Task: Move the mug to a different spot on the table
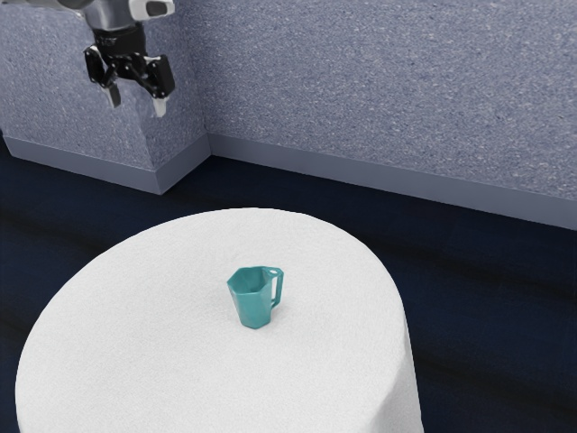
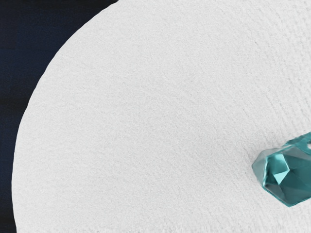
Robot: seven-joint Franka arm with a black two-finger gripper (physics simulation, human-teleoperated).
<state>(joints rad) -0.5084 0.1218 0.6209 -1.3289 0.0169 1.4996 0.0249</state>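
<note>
Biggest thing first: a speckled grey wall (image 1: 406,81) runs right across the back. It juts forward in a corner on the exterior view's left, with a paler skirting board (image 1: 388,176) along its foot.

Below that, the dark blue floor (image 1: 487,289) spreads out on every side. In the middle of it sits the round white worktop (image 1: 135,343), its finely textured surface curving over the rim and down the side.

Up in the exterior view's upper left corner, the grey and white arm (image 1: 117,13) comes in, high in front of the wall's corner. At its end hangs the black pincer (image 1: 137,105), tilted slightly and pointing down. Its two pale-tipped fingers (image 1: 160,105) are spread wide with nothing between them. It is up in the air, well apart from the mug and touching nothing.

Now the mug (image 1: 253,298) itself: teal, faceted, standing upright with its mouth open to the top. It is near the middle of the worktop, a touch toward the exterior view's right and well in from the rim. Its small loop handle (image 1: 278,289) sticks out toward the exterior view's right.

From the wrist view, the mug (image 2: 286,177) is seen from above on the white surface. It is well away from the worktop's curved edge, with dark floor beyond that edge.
</note>
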